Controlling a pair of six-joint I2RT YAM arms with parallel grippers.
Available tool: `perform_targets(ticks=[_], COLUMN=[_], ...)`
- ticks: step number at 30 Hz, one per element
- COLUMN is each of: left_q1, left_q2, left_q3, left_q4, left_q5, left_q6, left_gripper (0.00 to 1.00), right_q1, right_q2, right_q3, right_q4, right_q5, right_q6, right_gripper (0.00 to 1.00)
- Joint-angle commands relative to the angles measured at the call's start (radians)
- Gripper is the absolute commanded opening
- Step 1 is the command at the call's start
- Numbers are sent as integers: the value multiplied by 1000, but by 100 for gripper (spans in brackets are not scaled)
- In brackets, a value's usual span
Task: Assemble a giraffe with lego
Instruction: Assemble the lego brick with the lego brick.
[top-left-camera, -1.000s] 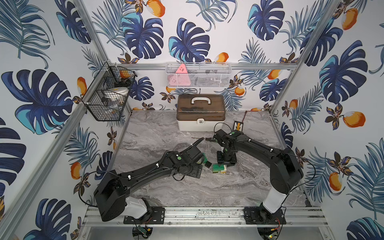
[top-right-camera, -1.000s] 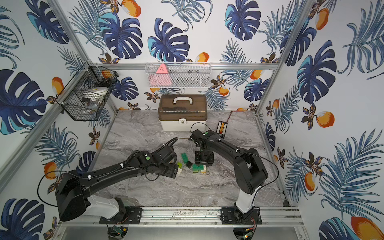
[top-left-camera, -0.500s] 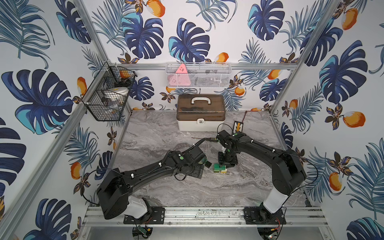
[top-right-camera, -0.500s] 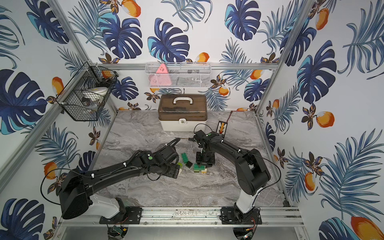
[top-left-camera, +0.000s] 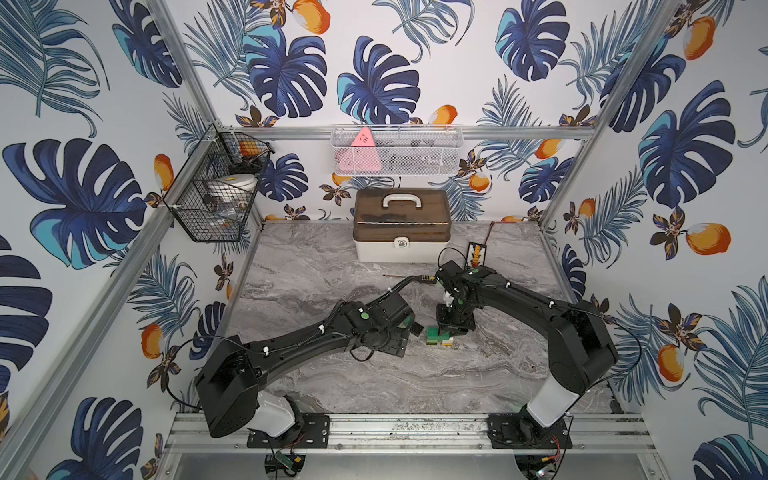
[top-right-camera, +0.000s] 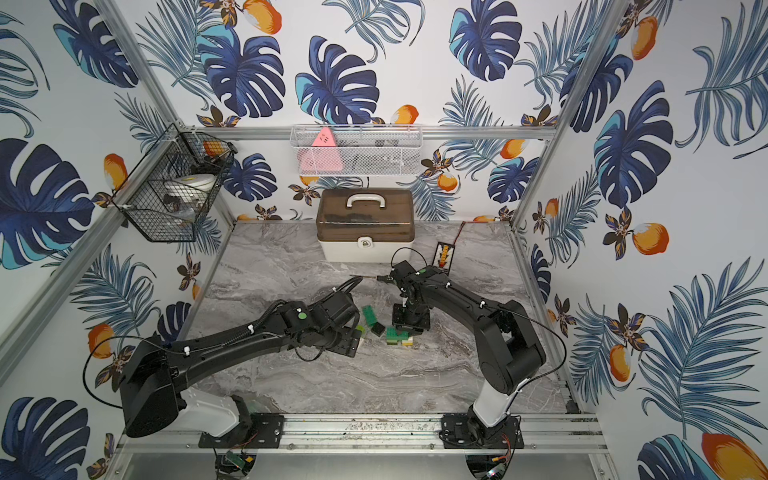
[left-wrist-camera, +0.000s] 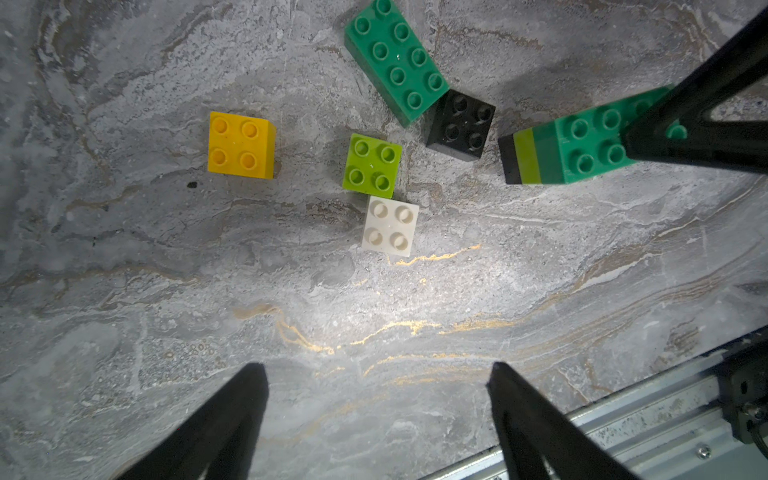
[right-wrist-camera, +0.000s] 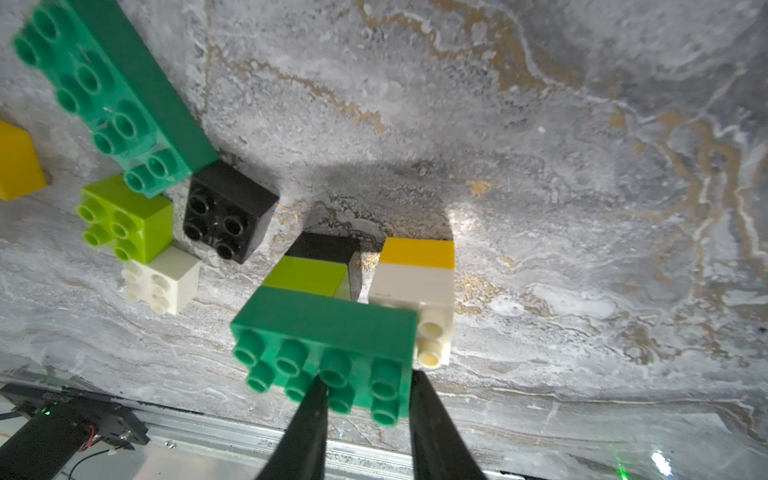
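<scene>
The partly built giraffe (right-wrist-camera: 324, 316) stands mid-table: a long dark green brick on lime on black, also seen in both top views (top-left-camera: 436, 334) (top-right-camera: 395, 334). A white-on-yellow stack (right-wrist-camera: 415, 276) stands against its end; I cannot tell if they are joined. My right gripper (right-wrist-camera: 370, 390) is shut on that end of the green brick. Loose lego lies beside it: a long green brick (left-wrist-camera: 395, 58), black (left-wrist-camera: 460, 124), lime (left-wrist-camera: 372, 165), white (left-wrist-camera: 390, 230) and yellow (left-wrist-camera: 241, 144). My left gripper (left-wrist-camera: 376, 370) hangs open over bare table near them, holding nothing.
A brown-lidded toolbox (top-left-camera: 401, 226) stands at the back. A screwdriver (top-left-camera: 415, 277) lies behind the right wrist, with a beaded strip (top-left-camera: 475, 253) further back. A wire basket (top-left-camera: 216, 195) and a mesh shelf (top-left-camera: 397, 149) hang on the walls. A metal rail (top-left-camera: 395, 428) runs along the front.
The right gripper's jaws have closed onto the end of the green top brick. The left arm has barely moved and its jaws stay wide.
</scene>
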Motion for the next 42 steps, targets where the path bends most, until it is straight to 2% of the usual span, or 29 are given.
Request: perform_targets(ticks=[1, 16, 20, 36, 40, 42], left_q1=[0, -4, -3, -4, -3, -3], left_q2=[6, 56, 65, 66, 63, 63], left_q3=[2, 22, 27, 31, 36, 42], left_q4=[7, 37, 50, 47, 43, 39], left_q5=[-8, 21, 23, 21, 25, 22], left_q6=[-6, 8, 9, 23, 28, 31], left_gripper=[89, 89, 89, 89, 89, 89], right_q1=[5, 4, -32, -45, -45, -45], right_q2=[27, 21, 0, -6, -20, -26], right_q3=[-41, -74, -74, -89, -36, -3], right_q4=[-26, -53, -69, -54, -60, -64], right_q5=[38, 96, 111, 97, 88, 87], right_q6=[4, 0, -3, 7, 7, 8], right_gripper=[32, 33, 33, 34, 41, 56])
